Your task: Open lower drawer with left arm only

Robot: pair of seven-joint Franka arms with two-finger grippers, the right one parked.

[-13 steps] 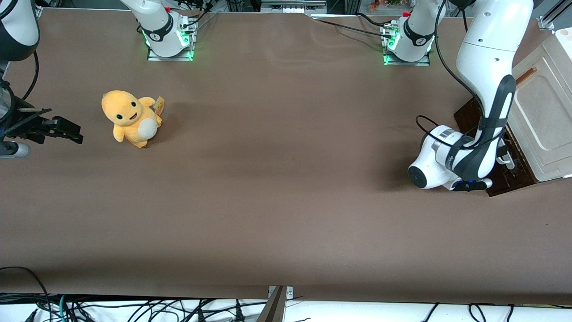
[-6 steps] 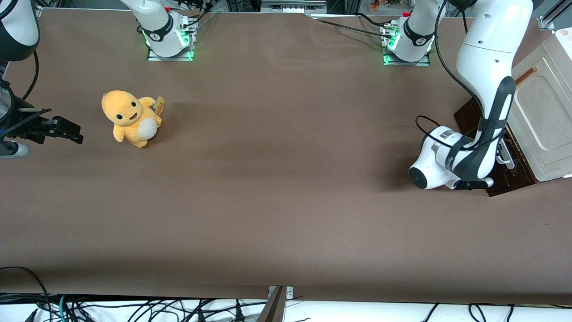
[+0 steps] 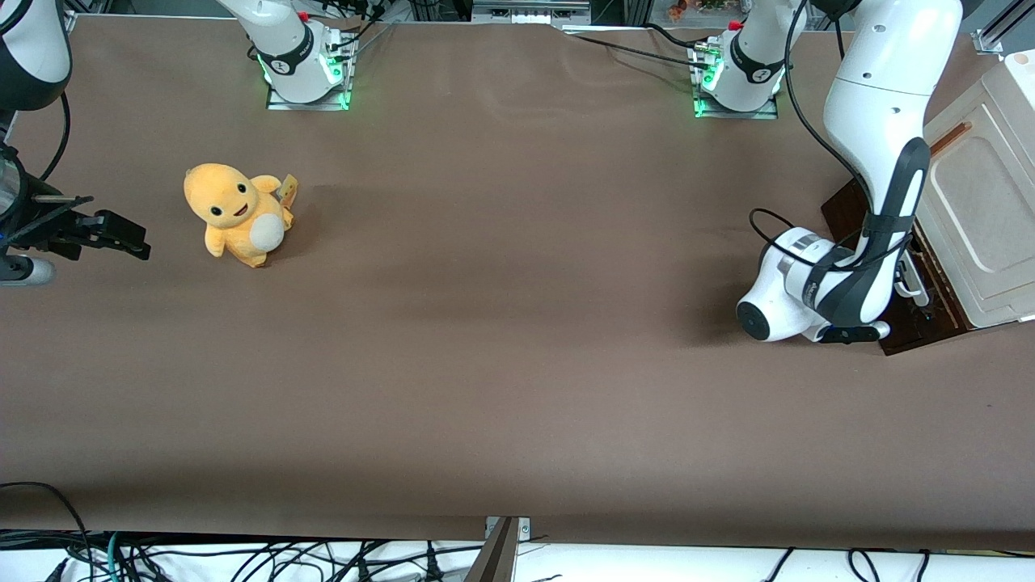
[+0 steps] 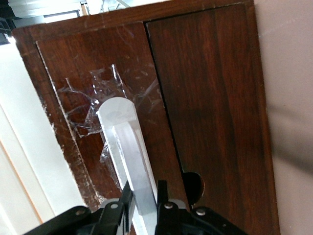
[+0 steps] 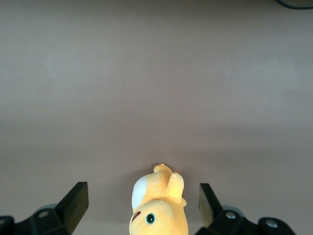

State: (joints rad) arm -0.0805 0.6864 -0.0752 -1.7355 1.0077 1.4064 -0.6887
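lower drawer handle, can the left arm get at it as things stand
Yes, it looks so: in the left wrist view the tool is closed around the white bar handle of the lower drawer, with nothing between them. In the front view the left arm is bent low in front of that drawer.

A glossy white jointed robot arm, the left arm (image 3: 877, 121), has rounded shells, a black stripe along its forearm and a white cylindrical wrist with a grey band and dark round end cap. A loose black cable loops alongside. Its gripper (image 4: 144, 208) is matte black with small silver screws.
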